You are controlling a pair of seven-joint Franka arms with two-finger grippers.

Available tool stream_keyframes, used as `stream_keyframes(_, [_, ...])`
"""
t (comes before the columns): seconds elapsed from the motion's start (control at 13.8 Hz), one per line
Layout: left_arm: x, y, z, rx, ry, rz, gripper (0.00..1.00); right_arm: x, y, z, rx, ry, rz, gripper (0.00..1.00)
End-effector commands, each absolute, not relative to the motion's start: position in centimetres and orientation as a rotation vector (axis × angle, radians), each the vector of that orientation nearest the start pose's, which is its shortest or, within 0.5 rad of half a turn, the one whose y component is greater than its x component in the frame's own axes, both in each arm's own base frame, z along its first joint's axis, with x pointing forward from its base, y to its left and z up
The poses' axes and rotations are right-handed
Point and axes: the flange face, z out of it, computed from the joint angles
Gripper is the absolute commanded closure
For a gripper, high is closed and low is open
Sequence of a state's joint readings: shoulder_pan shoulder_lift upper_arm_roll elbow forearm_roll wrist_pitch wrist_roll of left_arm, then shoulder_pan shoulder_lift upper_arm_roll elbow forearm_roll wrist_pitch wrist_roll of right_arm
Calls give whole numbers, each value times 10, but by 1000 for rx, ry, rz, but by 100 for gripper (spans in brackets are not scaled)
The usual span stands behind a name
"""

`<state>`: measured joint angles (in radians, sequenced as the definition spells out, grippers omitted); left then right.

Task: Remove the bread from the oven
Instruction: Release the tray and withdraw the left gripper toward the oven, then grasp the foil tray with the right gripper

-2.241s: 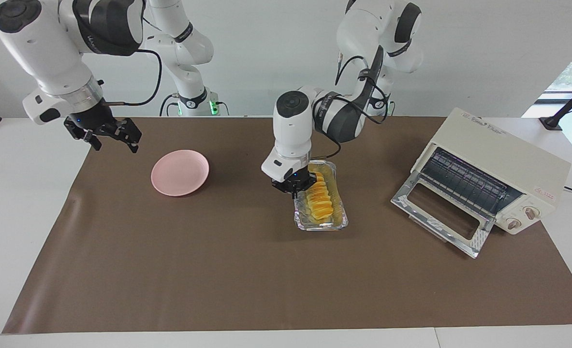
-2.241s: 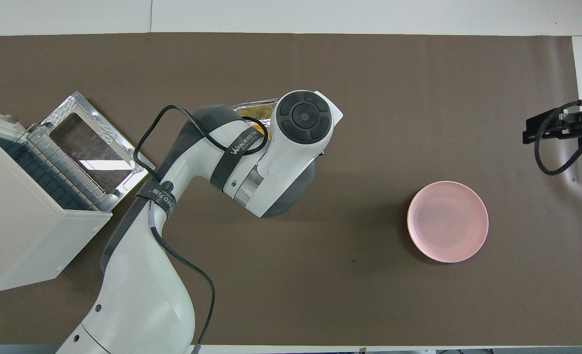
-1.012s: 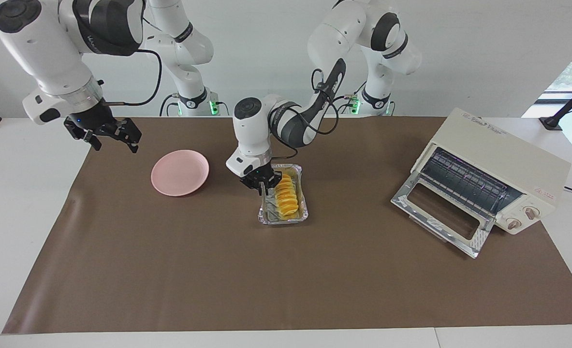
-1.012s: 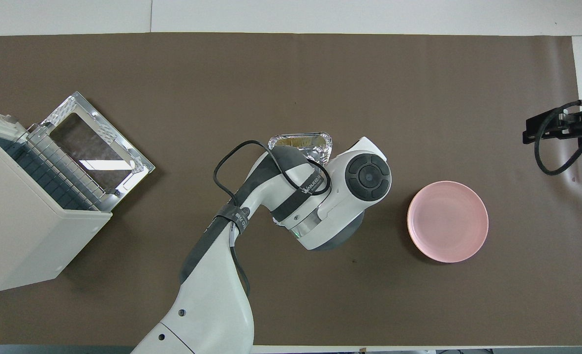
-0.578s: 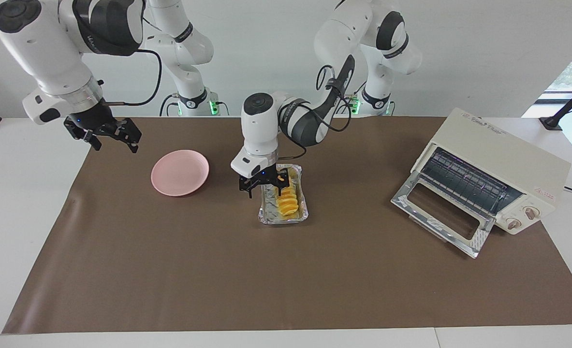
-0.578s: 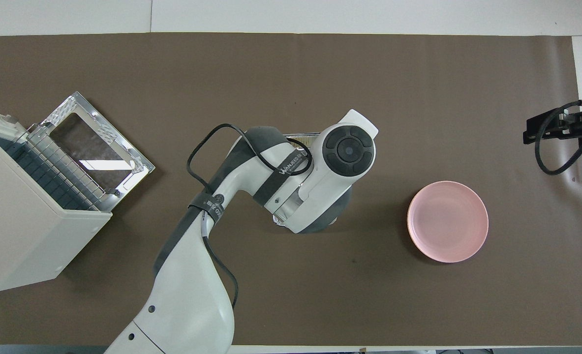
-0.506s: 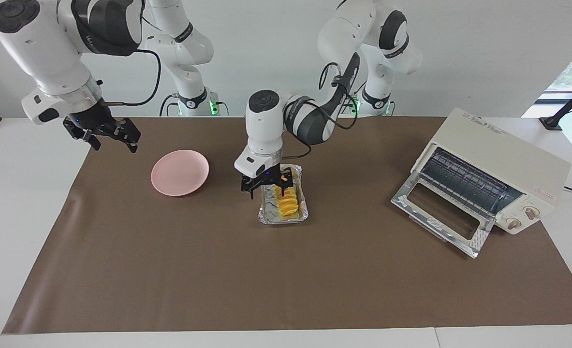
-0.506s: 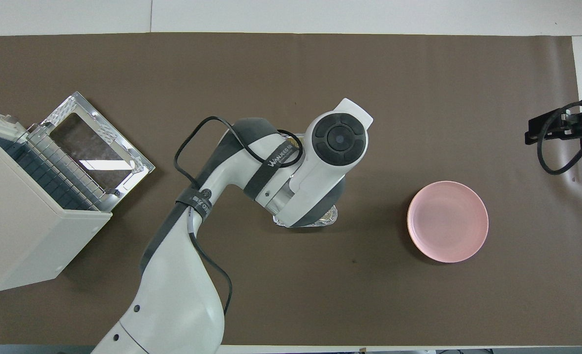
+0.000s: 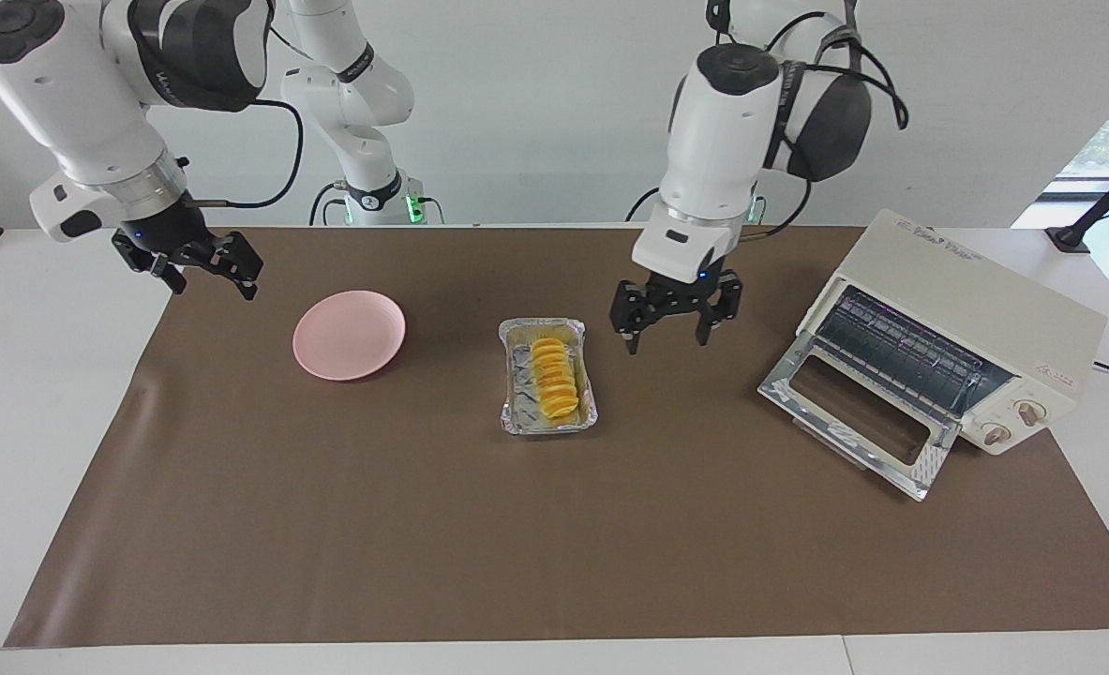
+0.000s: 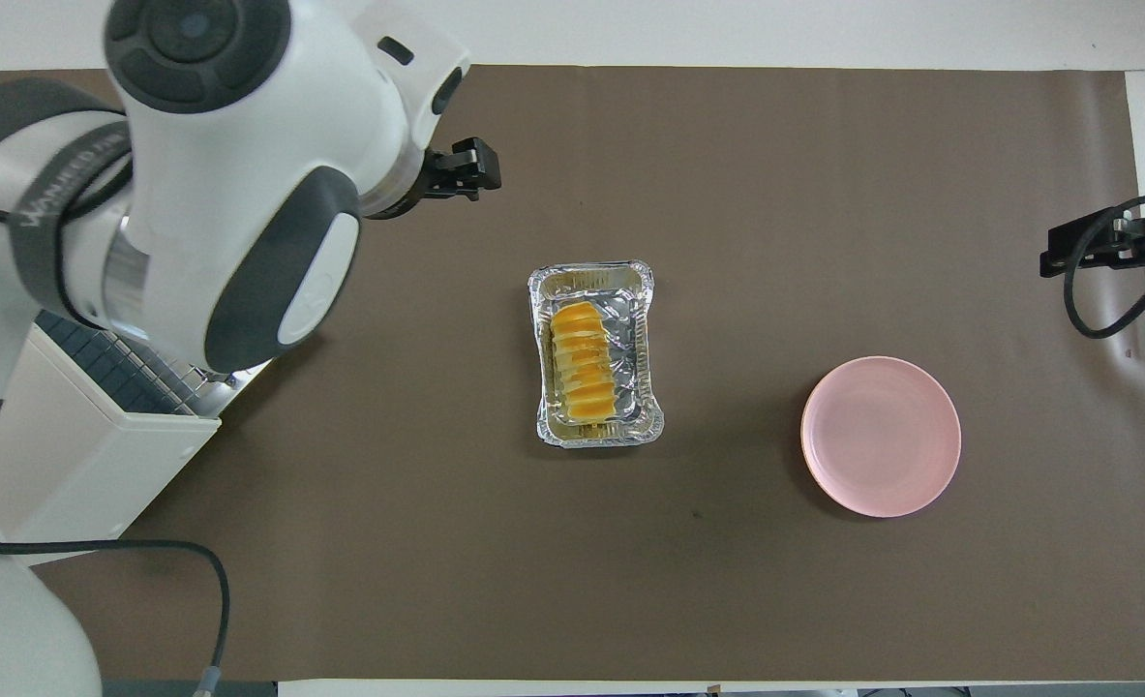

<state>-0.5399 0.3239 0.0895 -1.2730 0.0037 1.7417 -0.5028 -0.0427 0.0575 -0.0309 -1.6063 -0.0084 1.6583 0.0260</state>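
The golden ridged bread [image 9: 554, 380] [image 10: 584, 366] lies in a crinkled foil tray [image 9: 509, 415] [image 10: 646, 290] in the middle of the brown mat. The cream oven [image 9: 966, 309] [image 10: 69, 465] stands at the left arm's end of the table. Its glass door [image 9: 854, 422] hangs down open, and nothing shows on its wire rack [image 9: 901, 349]. My left gripper [image 9: 666, 339] [image 10: 464, 169] hangs open and empty above the mat, between the tray and the oven. My right gripper [image 9: 215, 279] [image 10: 1104, 242] waits open and empty over the mat's edge at the right arm's end.
A round pink plate [image 9: 349, 335] [image 10: 880, 436] lies bare on the mat between the tray and the right arm's end. In the overhead view the left arm's big white body covers most of the oven and its door.
My left gripper has opened, let go of the foil tray, risen and swung toward the oven end. The tray with the bread stays where it was set down. The right arm has barely moved.
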Motion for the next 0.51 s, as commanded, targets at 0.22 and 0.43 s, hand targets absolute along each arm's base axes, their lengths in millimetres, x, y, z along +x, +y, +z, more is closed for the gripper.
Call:
stream_keyframes(0.22, [572, -148, 626, -3149, 165, -71, 0, 598, 30, 541, -3122, -186, -61, 0])
stream_keyframes(0.43, [565, -113, 635, -3146, 88, -50, 0, 610, 70, 511, -3102, -272, -44, 0])
